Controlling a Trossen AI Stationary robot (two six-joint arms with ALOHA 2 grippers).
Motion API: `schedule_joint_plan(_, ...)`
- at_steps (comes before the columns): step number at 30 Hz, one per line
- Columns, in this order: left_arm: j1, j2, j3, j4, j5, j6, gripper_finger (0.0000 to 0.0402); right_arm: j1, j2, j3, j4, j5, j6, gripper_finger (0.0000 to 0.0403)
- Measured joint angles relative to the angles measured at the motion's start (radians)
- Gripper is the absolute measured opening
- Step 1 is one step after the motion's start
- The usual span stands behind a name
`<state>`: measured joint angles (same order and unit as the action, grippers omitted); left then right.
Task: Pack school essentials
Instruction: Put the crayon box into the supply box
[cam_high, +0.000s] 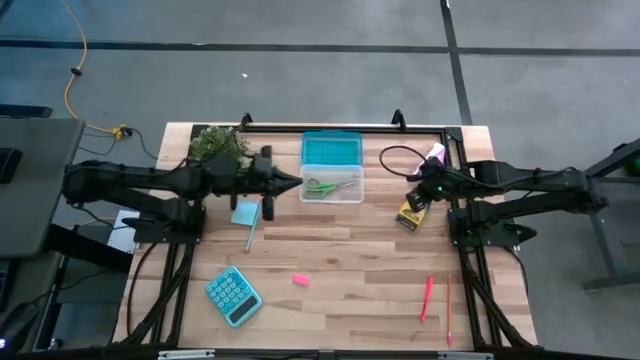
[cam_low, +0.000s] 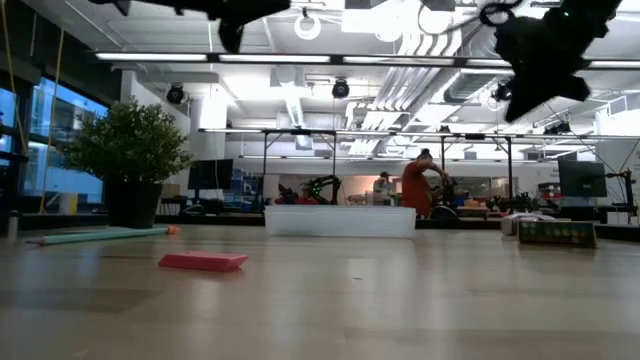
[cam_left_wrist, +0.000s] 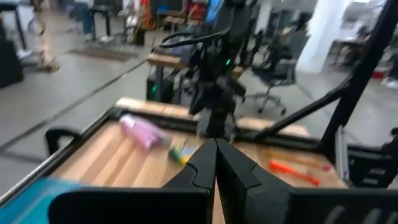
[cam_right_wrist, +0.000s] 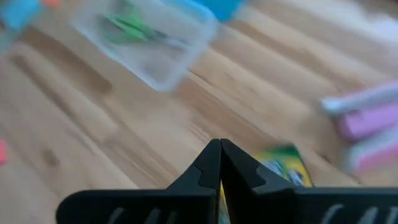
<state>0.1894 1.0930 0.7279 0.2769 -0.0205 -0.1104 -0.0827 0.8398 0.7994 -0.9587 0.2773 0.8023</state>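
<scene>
The crayon box (cam_high: 409, 213) lay under the right gripper (cam_high: 417, 196); both grippers were shut and empty; a closed grab might knock it away.

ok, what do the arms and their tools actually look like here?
Both arms are matte black with chunky segmented links. The left tool and right tool each end in two dark tapered fingers. A black cable loops beside the right arm, and a small green light glows near its wrist.
</scene>
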Motion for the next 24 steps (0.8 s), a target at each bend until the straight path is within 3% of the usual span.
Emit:
schedule_joint_plan(4, 0.0, 0.036, 0.007, 0.101, 0.026, -0.014, 0.0, 0.021, -0.004, 0.0, 0.192, -0.004, -0.145, 0.0)
schedule_joint_plan(8, 0.0, 0.031, 0.006, 0.103, 0.035, -0.018, 0.0, 0.042, -0.005, 0.0, 0.403, -0.059, -0.299, 0.0)
schedule_joint_plan(13, 0.0, 0.011, 0.006, 0.114, 0.036, -0.018, 0.0, 0.047, -0.006, -0.012, 0.585, -0.103, -0.376, 0.0)
schedule_joint_plan(16, 0.0, 0.005, 0.006, 0.116, 0.036, -0.018, 0.0, 0.043, -0.018, -0.014, 0.503, -0.091, -0.326, 0.0)
schedule_joint_plan(19, 0.0, 0.005, 0.006, 0.111, 0.036, -0.028, 0.0, 0.013, -0.03, -0.014, 0.303, -0.068, -0.204, 0.0)
schedule_joint_plan(24, 0.0, 0.005, 0.005, 0.108, 0.036, -0.028, 0.0, -0.121, 0.011, -0.014, -0.041, -0.14, -0.069, 0.0)
